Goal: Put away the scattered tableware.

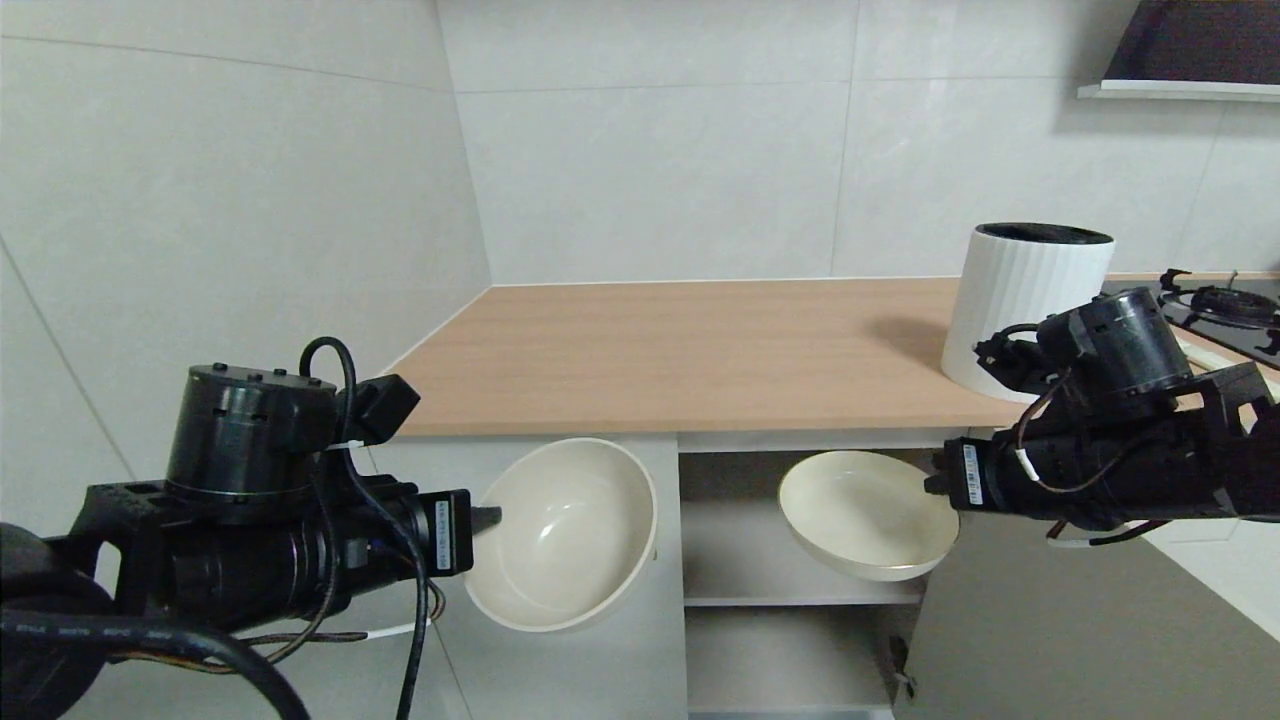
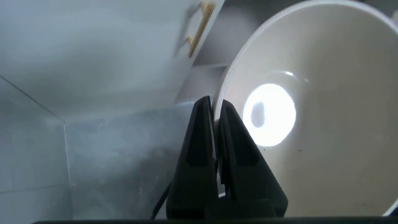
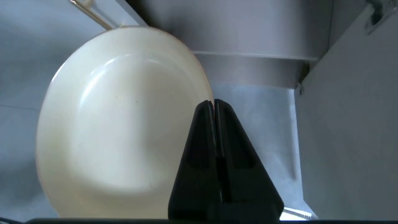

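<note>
Wooden countertop [image 1: 680,350], tiled wall [image 1: 650,150], white canister [image 1: 1025,310], open cabinet [image 1: 740,545], left bowl [image 1: 565,540], right bowl [image 1: 865,515]

I see big pale tiles on the walls [image 1: 650,150] and a wooden counter [image 1: 680,350] in the corner. Under the counter a white cabinet [image 1: 780,670] stands open, with a shelf [image 1: 740,598] inside. At the far right is a black stove [image 1: 1225,305], with a hood [image 1: 1190,50] high above.

Matte black throughout. The left arm [image 1: 250,540] has a squat cylindrical housing with small screws on top, a looping black cable, white ties and a white label — the left gripper [image 2: 216,109] ends in slim tapered fingers. The right arm [image 1: 1100,470] adds thin brown wires.
</note>
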